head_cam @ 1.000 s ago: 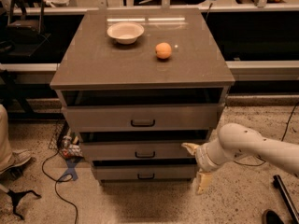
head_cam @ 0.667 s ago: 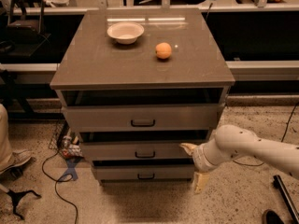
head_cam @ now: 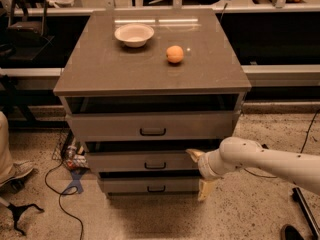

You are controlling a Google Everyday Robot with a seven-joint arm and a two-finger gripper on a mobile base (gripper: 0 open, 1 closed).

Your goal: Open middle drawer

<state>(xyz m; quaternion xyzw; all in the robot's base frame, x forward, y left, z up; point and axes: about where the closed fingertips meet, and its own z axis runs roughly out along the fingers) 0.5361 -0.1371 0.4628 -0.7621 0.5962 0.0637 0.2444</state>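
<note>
Spread pincer (head_cam: 199,172) hangs at right end of middle drawer (head_cam: 135,161), contents hidden.

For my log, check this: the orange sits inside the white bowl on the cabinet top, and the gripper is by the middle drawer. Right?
Not quite. The camera view shows the orange lying on the cabinet top beside the white bowl, apart from it. The rest holds: the gripper, fingers open, is by the middle drawer, away from its handle.
</note>
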